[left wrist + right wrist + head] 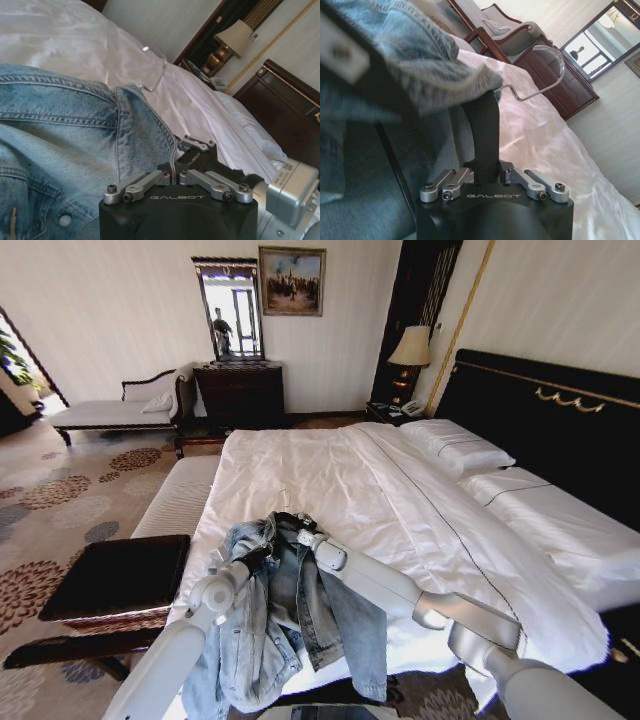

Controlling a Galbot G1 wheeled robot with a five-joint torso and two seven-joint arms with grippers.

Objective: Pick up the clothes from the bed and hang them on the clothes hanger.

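Right gripper point(485, 172) clamps the clothes hanger point(482, 125) (jacket point(280, 620) draped on it); left gripper point(176, 176) pinches the denim collar.

Hidden under denim, cut off at the edges

The clothes point(280, 630) cover most of the clothes hanger point(485, 130) and the left pincer point(268, 552) fingertips; the bed point(400, 500) runs past the frame's right edge.
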